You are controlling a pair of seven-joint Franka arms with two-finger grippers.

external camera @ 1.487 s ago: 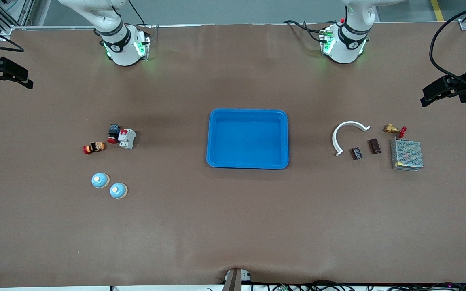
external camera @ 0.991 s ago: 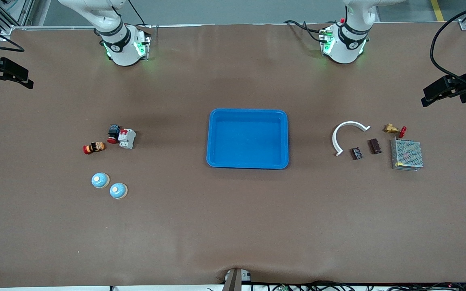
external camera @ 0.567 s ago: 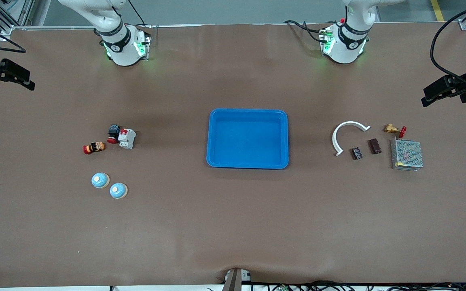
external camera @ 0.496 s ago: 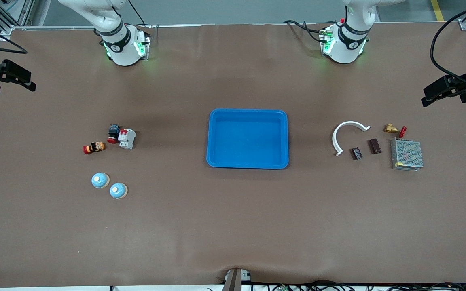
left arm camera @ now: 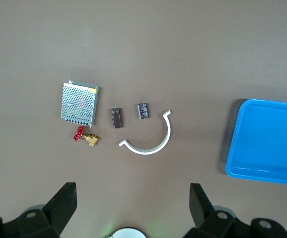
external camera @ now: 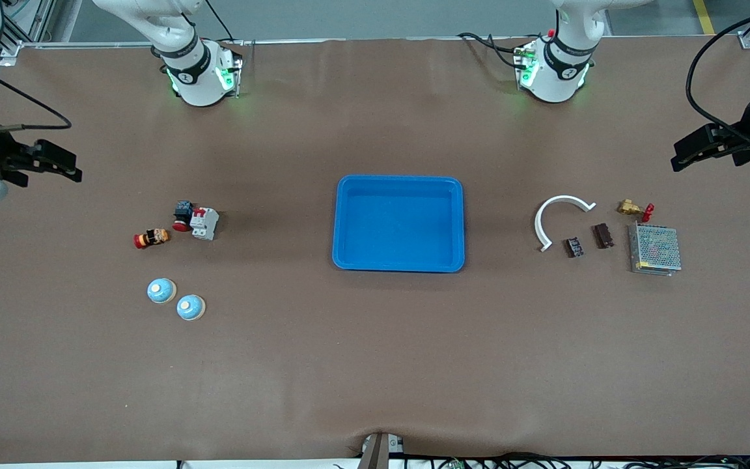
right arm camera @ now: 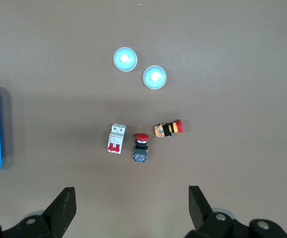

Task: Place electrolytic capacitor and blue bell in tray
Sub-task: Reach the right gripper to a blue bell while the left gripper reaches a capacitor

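The blue tray [external camera: 398, 260] lies empty at the table's middle. Two blue bells [external camera: 161, 290] [external camera: 191, 307] sit side by side toward the right arm's end, also in the right wrist view as bells [right arm camera: 124, 59] [right arm camera: 154, 77]. Two small dark electrolytic capacitors [external camera: 573, 247] [external camera: 603, 235] lie toward the left arm's end, seen again as capacitors [left arm camera: 143, 110] [left arm camera: 116, 117]. My right gripper [external camera: 77, 166] [right arm camera: 131, 191] hangs open and empty over bare table at its end. My left gripper [external camera: 674, 156] [left arm camera: 132, 191] hangs open and empty over its end.
Near the bells lie a white circuit breaker [external camera: 204, 223], a red push button [external camera: 182, 215] and an orange-and-red part [external camera: 151, 238]. By the capacitors are a white curved strip [external camera: 547, 218], a brass valve [external camera: 633, 208] and a metal mesh box [external camera: 654, 248].
My right gripper has swung in over the table toward the small parts at its end. The left gripper has shifted a little inward. Nothing on the table has moved.
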